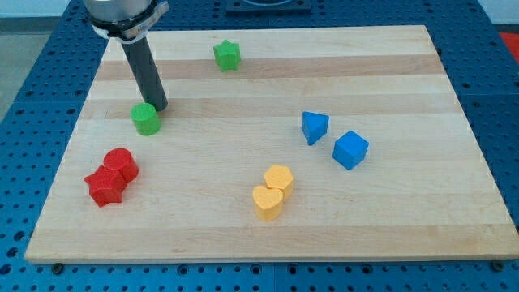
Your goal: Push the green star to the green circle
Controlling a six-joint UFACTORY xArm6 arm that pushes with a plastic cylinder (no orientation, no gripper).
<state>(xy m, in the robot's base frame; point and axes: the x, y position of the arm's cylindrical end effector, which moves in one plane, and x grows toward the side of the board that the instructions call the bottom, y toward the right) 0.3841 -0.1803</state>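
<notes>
The green star (227, 55) lies near the view's top, left of centre, on the wooden board (389, 73). The green circle (146, 118) sits lower and further left. My tip (160, 108) stands just above and right of the green circle, touching or nearly touching it. The star is well up and to the right of my tip, apart from it.
A red circle (120, 165) and a red star (105, 186) touch at the lower left. A blue triangle (314, 126) and a blue cube (350, 149) sit right of centre. Two yellow blocks, a hexagon (278, 178) and a heart (267, 202), touch at the bottom centre.
</notes>
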